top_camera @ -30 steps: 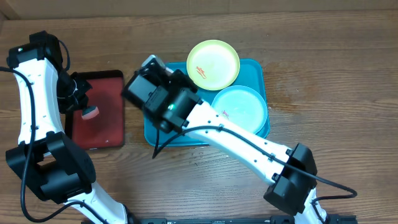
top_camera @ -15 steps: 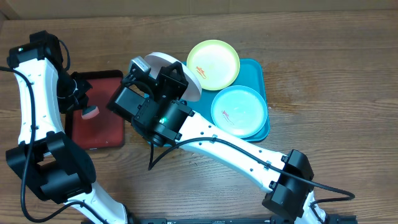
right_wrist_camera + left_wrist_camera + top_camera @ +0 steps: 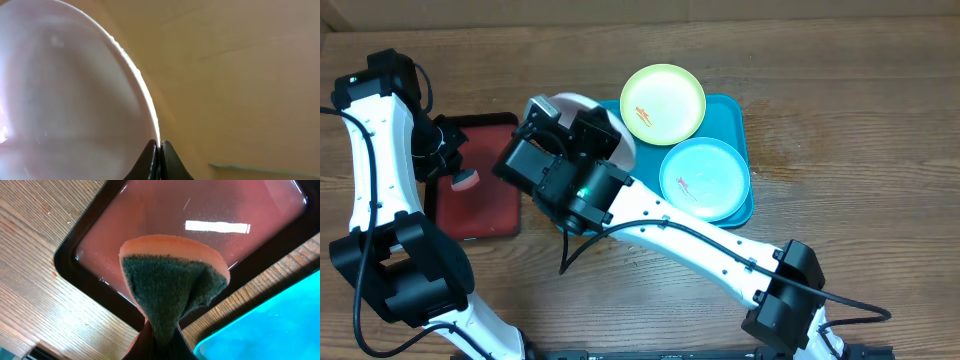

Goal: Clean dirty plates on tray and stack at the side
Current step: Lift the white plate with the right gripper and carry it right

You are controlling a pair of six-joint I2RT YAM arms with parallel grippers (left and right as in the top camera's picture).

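Claws both closed: right claw pinching rim of white plate, top centre of overhead frame by upper-left corner of teal tray; left claw gripping sponge over red tray, left side

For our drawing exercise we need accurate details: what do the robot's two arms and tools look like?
The left arm and right arm have smooth white links joined by bulky black joints, with thin black cables running alongside. A small green light glows on the right wrist housing. The left tool and right tool have dark, tapering fingers.
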